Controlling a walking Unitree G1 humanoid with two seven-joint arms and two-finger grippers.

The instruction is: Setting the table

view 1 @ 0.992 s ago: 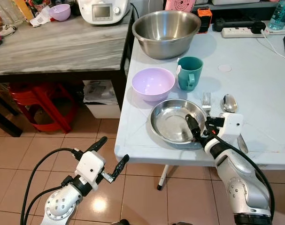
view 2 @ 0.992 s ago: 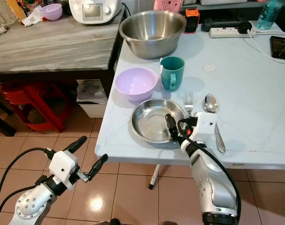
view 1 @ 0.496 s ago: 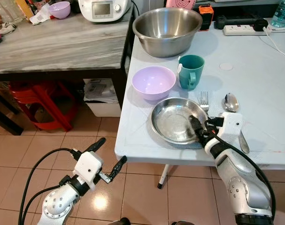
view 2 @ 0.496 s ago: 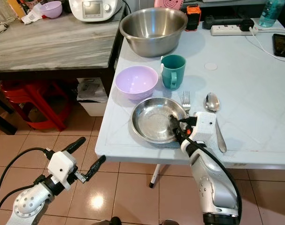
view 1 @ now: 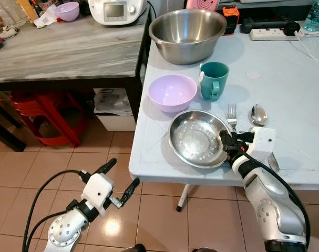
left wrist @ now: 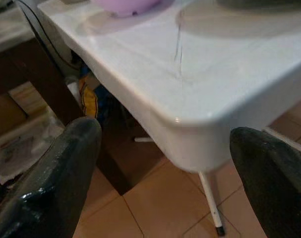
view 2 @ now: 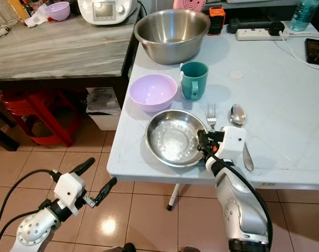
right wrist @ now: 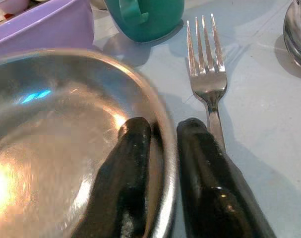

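A shallow steel plate [view 1: 196,142] lies near the front edge of the white table [view 1: 290,89]. My right gripper [view 1: 226,142] is shut on the plate's right rim, one finger inside the plate and one outside, as the right wrist view shows [right wrist: 162,134]. A fork [view 1: 232,114] lies just right of the plate, with a spoon [view 1: 258,115] beside it. Behind the plate stand a purple bowl [view 1: 172,92] and a teal mug [view 1: 213,80]. My left gripper [view 1: 120,178] hangs open below the table's front left corner [left wrist: 185,129], holding nothing.
A large steel bowl [view 1: 187,29] sits at the back of the table, with a power strip [view 1: 272,32] and cable to its right. A grey wooden counter [view 1: 64,47] stands to the left, with a red stool [view 1: 43,115] under it. Tiled floor lies below.
My right gripper has drawn back from the plate's inside to its right rim. The plate has hardly shifted. The left arm has sunk slightly.
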